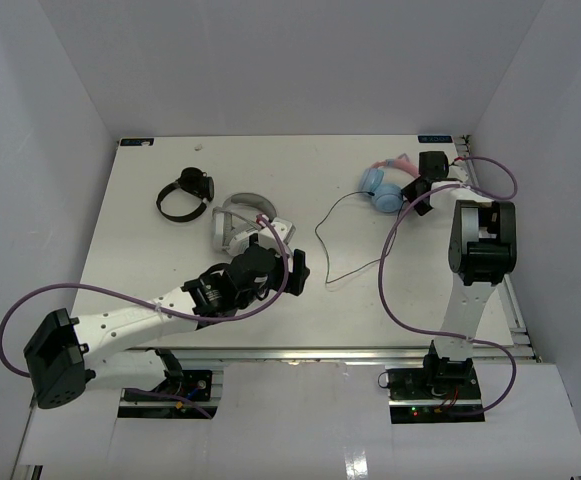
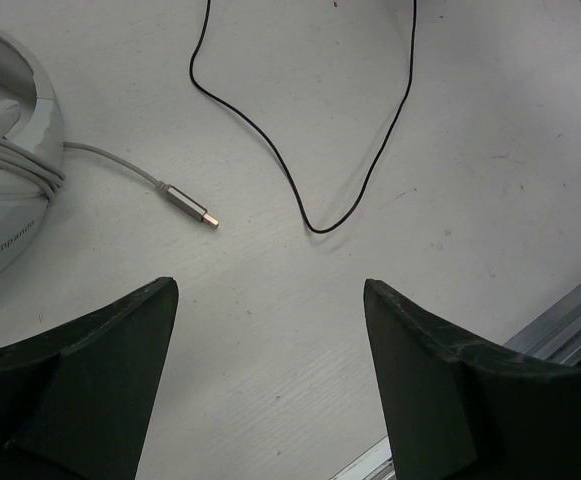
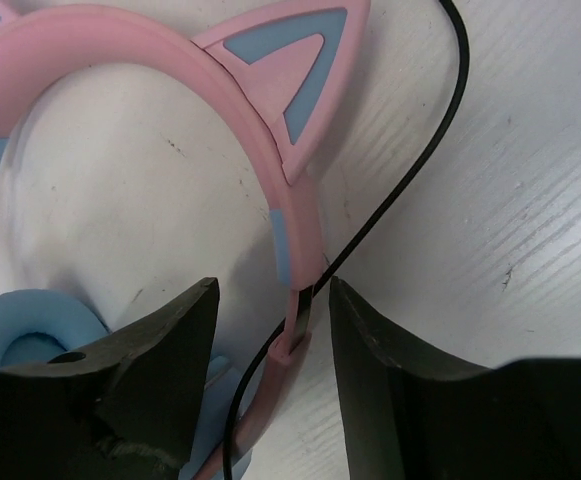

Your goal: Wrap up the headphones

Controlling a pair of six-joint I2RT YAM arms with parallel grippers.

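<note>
The work surface is one white table point(image 1: 300, 170), enclosed by plain white walls point(image 1: 270, 60) on three sides.

Arms, count two. The left arm point(image 1: 130, 320) reaches across the near-centre of the table. The right arm point(image 1: 482, 245) stands along the right edge and reaches to the far right corner.

Headphones, count three. The headphones point(image 1: 385, 185) with the pink headband point(image 3: 290, 200) and light blue ear cups point(image 1: 378, 185) lie at the far right of the table. The grey-white headphones point(image 1: 240, 220) lie near the centre. The small black headphones point(image 1: 185, 195) lie left of them, apart.

Grippers, count two. The right gripper point(image 3: 273, 283) is over the pink headband. Its jaws are parted and straddle the lower stem below one cat ear point(image 3: 290, 60), with a gap visible on each side. The left gripper point(image 2: 270, 290) is spread wide with nothing between the jaws, above bare table just beside the grey-white headphones.

Cables. The thin dark cable point(image 1: 335, 240) runs from the pink set and lies loose across the table, unwound, and its loop lies ahead of the left gripper. A grey lead ends in one metal plug point(image 2: 190, 205).
</note>
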